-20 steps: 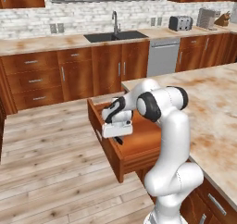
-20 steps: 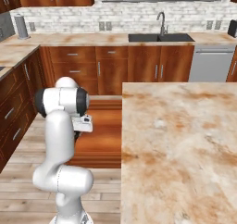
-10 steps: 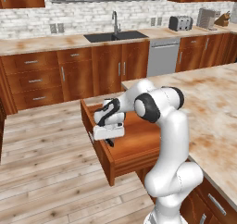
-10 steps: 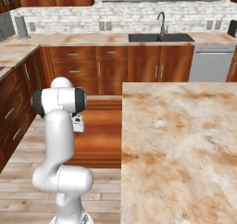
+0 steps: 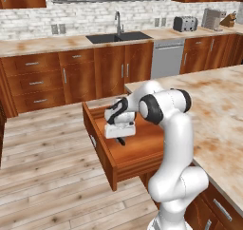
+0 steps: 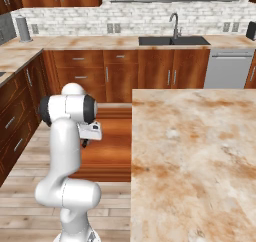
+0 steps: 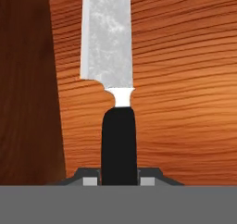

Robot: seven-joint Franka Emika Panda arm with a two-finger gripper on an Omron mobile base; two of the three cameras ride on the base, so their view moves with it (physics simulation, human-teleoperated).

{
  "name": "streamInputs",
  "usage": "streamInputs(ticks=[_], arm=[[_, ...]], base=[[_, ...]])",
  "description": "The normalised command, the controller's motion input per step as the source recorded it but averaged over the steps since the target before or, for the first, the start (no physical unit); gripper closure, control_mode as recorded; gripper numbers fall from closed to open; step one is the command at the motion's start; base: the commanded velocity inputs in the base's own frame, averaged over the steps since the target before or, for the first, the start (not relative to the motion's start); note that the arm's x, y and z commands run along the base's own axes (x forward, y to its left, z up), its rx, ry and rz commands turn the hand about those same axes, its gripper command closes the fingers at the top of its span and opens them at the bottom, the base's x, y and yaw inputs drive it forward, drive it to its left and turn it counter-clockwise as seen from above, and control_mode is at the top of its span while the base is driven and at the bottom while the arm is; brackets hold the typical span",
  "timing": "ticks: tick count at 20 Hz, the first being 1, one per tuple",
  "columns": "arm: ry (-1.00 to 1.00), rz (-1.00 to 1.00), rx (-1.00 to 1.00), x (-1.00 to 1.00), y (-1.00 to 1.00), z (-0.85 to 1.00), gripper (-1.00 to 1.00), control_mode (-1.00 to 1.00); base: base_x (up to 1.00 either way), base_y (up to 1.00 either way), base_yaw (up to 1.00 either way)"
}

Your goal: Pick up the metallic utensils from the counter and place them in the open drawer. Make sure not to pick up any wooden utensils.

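Pincer [image 7: 119,180] clenched on black handle of knife [image 7: 109,42], silver blade pointing away over wood floor of drawer [image 7: 185,79]. From left base view, pincer [image 5: 121,139] low inside open drawer [image 5: 130,160], just beside the marbled surface [image 5: 218,110]. From right base view, hand over drawer [image 6: 107,151], surface [image 6: 195,156] alongside.

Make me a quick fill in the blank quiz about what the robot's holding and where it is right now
The gripper is shut on the knife's black ____.
The blade points out over the floor of the open ____.
In the left base view, the hand hangs over the drawer, not the ____.

Missing words: handle; drawer; counter
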Motion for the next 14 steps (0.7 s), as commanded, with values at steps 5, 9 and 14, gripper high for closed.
streamInputs(ticks=[5,9,14], arm=[[0.00,0.00,0.00,0.43,-0.54,-0.02,1.00,-1.00],[0.00,0.00,0.00,0.29,-0.42,-0.21,1.00,-1.00],[0.00,0.00,0.00,0.33,-0.28,-0.24,1.00,-1.00]], base=[[0.00,0.00,0.00],[0.00,0.00,0.00],[0.00,0.00,0.00]])
